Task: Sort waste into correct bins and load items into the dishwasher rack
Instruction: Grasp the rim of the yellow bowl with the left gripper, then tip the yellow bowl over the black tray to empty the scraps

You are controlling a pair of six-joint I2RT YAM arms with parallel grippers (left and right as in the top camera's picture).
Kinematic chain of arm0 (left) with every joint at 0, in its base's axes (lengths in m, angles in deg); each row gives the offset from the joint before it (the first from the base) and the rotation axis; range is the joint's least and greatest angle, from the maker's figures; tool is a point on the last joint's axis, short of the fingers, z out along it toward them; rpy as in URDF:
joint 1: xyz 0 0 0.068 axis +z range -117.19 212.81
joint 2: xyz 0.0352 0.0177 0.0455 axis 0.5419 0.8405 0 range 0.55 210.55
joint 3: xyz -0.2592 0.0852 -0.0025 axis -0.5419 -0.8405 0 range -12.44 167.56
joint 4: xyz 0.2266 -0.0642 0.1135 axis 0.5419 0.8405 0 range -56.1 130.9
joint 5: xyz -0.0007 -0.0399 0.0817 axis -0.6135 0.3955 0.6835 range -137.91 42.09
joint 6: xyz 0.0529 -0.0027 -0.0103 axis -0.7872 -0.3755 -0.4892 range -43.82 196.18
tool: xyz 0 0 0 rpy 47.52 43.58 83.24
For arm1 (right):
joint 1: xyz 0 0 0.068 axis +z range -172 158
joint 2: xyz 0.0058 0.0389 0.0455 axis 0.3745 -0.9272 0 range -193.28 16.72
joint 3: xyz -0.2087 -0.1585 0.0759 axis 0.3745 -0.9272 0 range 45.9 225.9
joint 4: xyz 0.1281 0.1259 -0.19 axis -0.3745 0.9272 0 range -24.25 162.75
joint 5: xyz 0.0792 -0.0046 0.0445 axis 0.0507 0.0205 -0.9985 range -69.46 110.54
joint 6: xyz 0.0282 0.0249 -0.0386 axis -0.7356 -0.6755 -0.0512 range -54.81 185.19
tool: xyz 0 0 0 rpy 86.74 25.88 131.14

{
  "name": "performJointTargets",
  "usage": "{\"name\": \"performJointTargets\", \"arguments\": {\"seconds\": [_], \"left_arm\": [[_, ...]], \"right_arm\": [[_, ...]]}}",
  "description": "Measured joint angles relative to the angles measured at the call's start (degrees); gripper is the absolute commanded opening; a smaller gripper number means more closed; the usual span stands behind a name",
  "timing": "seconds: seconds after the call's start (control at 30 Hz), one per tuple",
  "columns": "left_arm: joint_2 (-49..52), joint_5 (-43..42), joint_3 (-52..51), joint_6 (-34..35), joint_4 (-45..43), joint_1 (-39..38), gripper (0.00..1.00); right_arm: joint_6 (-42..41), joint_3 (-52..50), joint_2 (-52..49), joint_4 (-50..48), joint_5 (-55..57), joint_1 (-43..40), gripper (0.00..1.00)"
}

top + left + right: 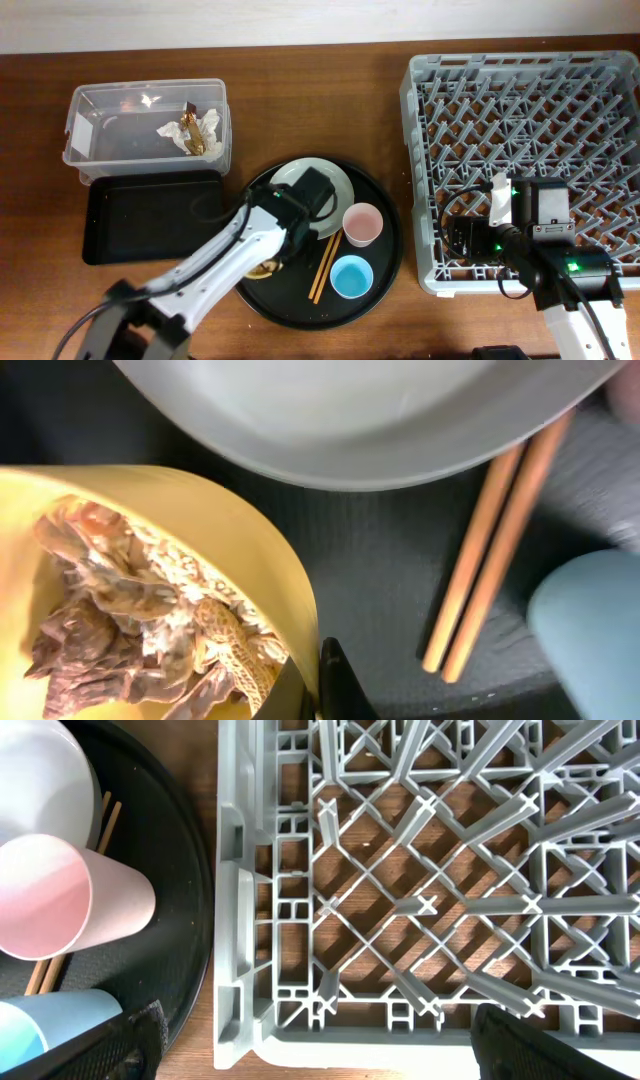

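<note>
My left gripper (283,250) is shut on the right rim of the yellow bowl (200,510), one finger inside and one outside (318,685). The bowl holds beige-brown food scraps (140,620); from overhead only a sliver of the bowl (262,270) shows under the arm. The pale plate (345,185), pink cup (362,224), light-blue cup (351,276) and chopsticks (325,265) lie on the round black tray (388,262). The white tissue (175,130) and gold wrapper (198,135) lie in the clear tub (90,100). My right gripper (310,1035) is open and empty over the grey rack's (530,100) front-left corner.
The shallow black rectangular tray (150,215) sits in front of the tub, left of the round tray. The right wrist view shows the pink cup (60,900) and blue cup (45,1020) just left of the rack wall (235,920). Bare wood separates the round tray and the rack.
</note>
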Motion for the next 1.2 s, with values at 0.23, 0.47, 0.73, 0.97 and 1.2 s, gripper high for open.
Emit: {"name": "performJointTargets", "arguments": {"seconds": [0.23, 0.47, 0.73, 0.97, 1.2], "left_arm": [[-6.34, -2.03, 6.45, -7.3, 0.13, 18.29, 0.0], [-3.87, -26.25, 6.45, -23.23, -1.99, 45.53, 0.0], [8.5, -56.3, 6.43, -37.94, -0.13, 59.39, 0.0], [14.51, -68.87, 4.66, -48.11, 2.1, 65.64, 0.0], [14.71, -85.2, 2.89, -48.28, 6.78, 70.64, 0.0]], "right_arm": [[-0.02, 0.0, 0.0, 0.04, 0.02, 0.0, 0.98], [0.0, 0.02, 0.0, 0.04, 0.0, 0.0, 0.98], [-0.02, 0.02, 0.0, 0.04, 0.0, 0.0, 0.98], [-0.02, 0.0, 0.0, 0.04, 0.0, 0.0, 0.98], [0.02, 0.0, 0.0, 0.04, 0.0, 0.0, 0.98]]}}
